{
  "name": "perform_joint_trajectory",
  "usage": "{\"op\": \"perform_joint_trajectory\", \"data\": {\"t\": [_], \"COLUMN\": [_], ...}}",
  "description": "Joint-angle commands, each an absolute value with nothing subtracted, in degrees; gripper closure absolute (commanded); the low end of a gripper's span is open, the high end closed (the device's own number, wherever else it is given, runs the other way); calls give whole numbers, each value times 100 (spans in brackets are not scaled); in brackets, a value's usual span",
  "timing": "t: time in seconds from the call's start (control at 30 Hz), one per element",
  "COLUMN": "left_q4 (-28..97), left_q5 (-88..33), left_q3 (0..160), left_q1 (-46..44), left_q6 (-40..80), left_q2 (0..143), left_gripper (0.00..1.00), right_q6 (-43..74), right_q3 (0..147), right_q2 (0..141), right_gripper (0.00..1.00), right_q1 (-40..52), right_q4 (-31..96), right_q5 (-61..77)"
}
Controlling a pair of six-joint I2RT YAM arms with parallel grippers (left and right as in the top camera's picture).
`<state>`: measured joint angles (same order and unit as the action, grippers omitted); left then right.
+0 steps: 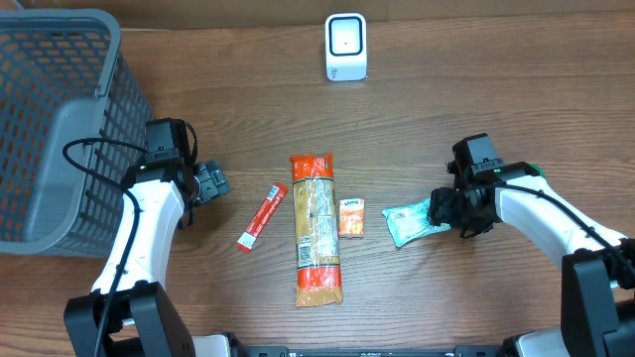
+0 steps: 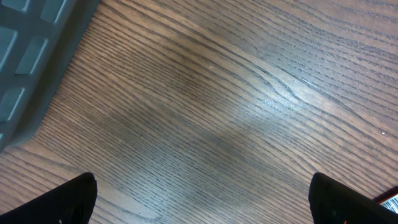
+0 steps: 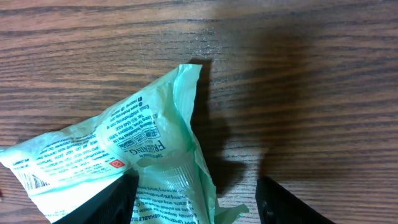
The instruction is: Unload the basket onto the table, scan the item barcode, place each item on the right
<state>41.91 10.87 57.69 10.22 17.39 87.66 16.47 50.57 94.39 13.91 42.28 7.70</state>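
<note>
one crinkled green printed packet [image 3: 124, 155] lies partly between the right pincer's [image 3: 198, 202] closing jaws.

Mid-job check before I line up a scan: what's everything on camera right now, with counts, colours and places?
table: one, brown wood, under everything
basket: one, grey mesh, top left of overhead view
barcode scanner: one, white, top centre
stick packet: one, red, left of long bag
long bag: one, orange and tan, centre
small box: one, orange, right of long bag
pouch: one, green, between right pincer's fingers
left pincer: one, black, open over bare wood
right pincer: one, black, straddling the pouch, grip unclear
</note>
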Motion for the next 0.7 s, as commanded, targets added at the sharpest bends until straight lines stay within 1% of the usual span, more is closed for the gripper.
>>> {"op": "perform_joint_trajectory", "data": {"t": [0.0,0.13,0.17,0.2,0.23,0.27,0.3,0.43,0.53,0.67], "left_q4": [4174,4171,4171,4171,4171,4171,4171,4171,4171,4171], "left_q5": [1048,1048,1048,1048,1048,1048,1048,1048,1048,1048], "left_q3": [5876,5876,5876,5876,5876,5876,5876,5876,5876,5876], "left_q1": [1007,1007,1007,1007,1007,1007,1007,1007,1007,1007], "left_q6": [1688,1688,1688,1688,1688,1688,1688,1688,1688,1688], "left_q2": [8742,8742,8742,8742,8742,8742,8742,8742,8742,8742], "left_gripper": [0,0,0,0,0,0,0,0,0,0], "right_q6": [1651,1651,1651,1651,1651,1651,1651,1455,1199,1194], "right_q3": [4939,4939,4939,4939,4939,4939,4941,5089,5448,5992], "right_q2": [9430,9430,9430,9430,9430,9430,9428,9303,8945,8431], "right_gripper": [37,38,42,54,61,83,96,96,96,96], "right_q1": [1402,1402,1402,1402,1402,1402,1402,1402,1402,1402], "right_q4": [4182,4180,4180,4180,4180,4182,4180,4215,4429,4683], "right_q5": [650,650,648,650,650,650,650,659,672,725]}}
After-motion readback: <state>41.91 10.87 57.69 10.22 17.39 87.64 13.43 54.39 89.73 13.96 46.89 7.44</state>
